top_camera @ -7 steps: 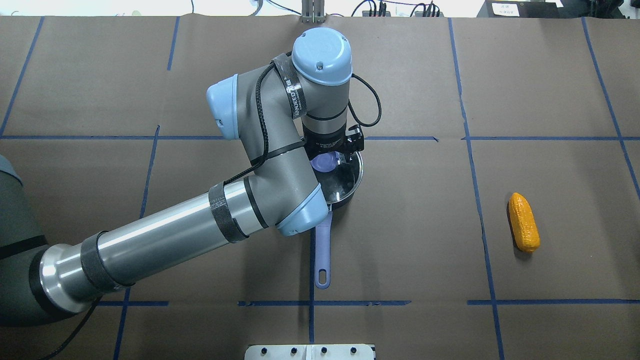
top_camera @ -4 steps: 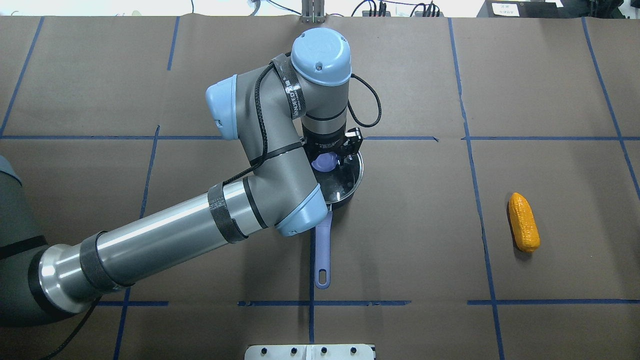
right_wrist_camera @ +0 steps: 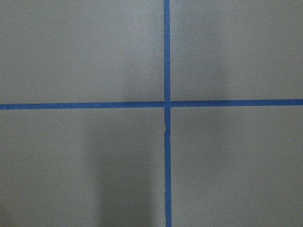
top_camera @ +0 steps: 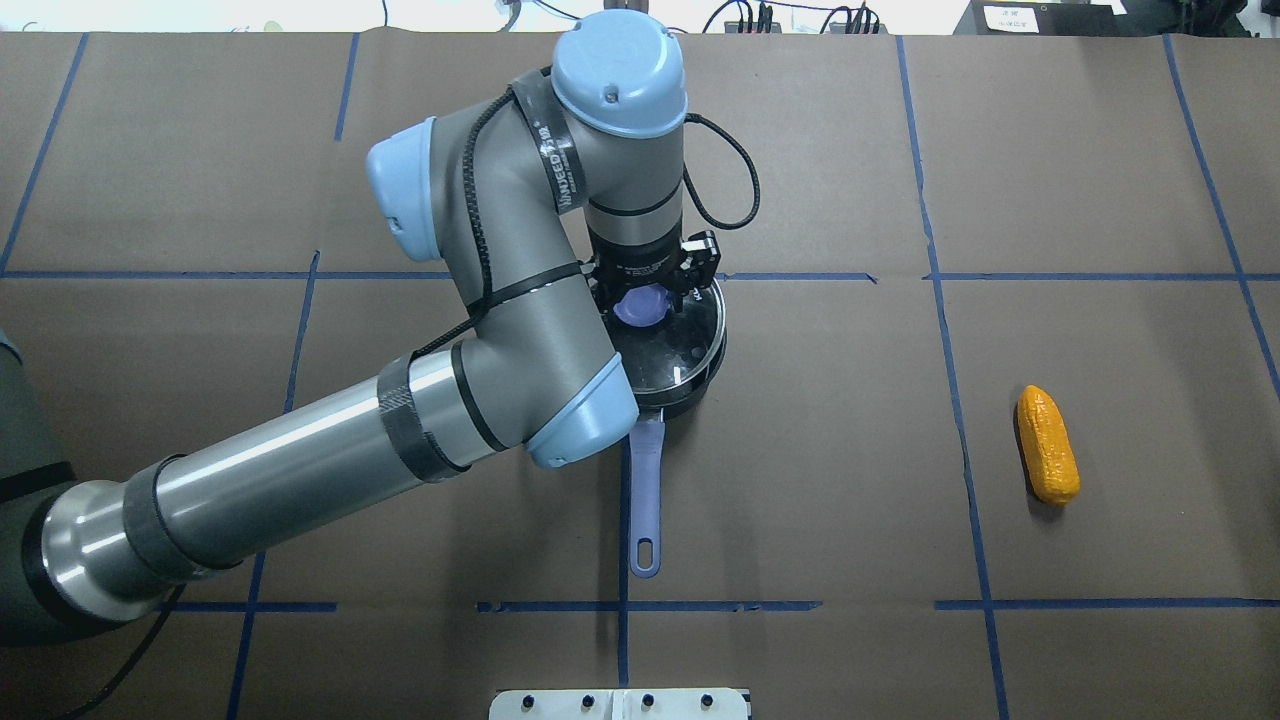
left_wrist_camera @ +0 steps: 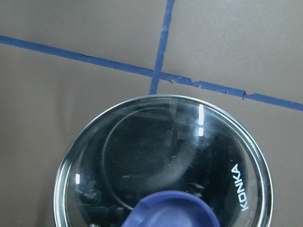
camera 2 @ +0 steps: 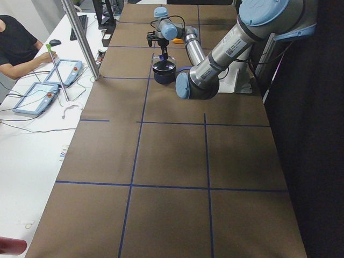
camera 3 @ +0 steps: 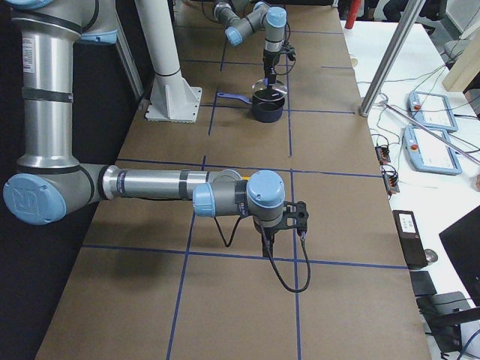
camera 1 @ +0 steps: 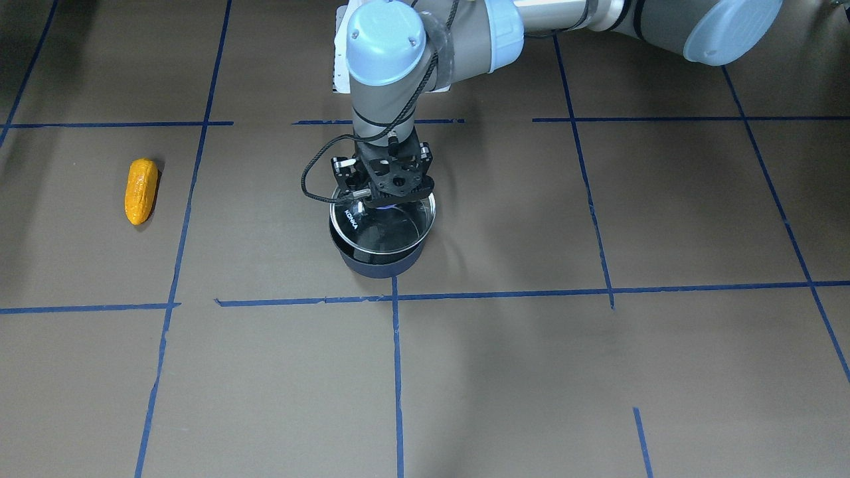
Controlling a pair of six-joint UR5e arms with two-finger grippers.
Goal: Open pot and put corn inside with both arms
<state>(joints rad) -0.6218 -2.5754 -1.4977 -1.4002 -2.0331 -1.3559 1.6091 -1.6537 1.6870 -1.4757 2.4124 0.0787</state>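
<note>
the brown table (top_camera: 850, 480), marked with blue tape lines, carries everything. the left arm (top_camera: 300, 480) is the biggest thing on it: it comes in from the overhead view's lower left, stretches out low across the table, bends sharply at the elbow and turns its wrist straight down over the pot. the right arm (camera 3: 150, 184) lies low and stretched out over a bare part of the table, well apart from the pot, its wrist camera looking straight down at a tape crossing.

the pot (camera 1: 378, 265) stands upright near the table's middle, its long handle (top_camera: 645, 490) pointing back toward the robot. the glass lid (camera 1: 392, 229) hangs just above the pot's rim, a little off-centre; whether it touches the rim at the back cannot be told.

the left gripper (top_camera: 652, 300) points down with its fingers closed around the lid's knob. the right gripper (camera 3: 268, 234) shows only in the side view, and i cannot tell whether it is open or closed.

the corn (top_camera: 1047, 445) lies on its side on the robot's right, well apart from the pot and from both grippers. the blue knob (left_wrist_camera: 173, 210) sits smallest, at the lid's centre.
</note>
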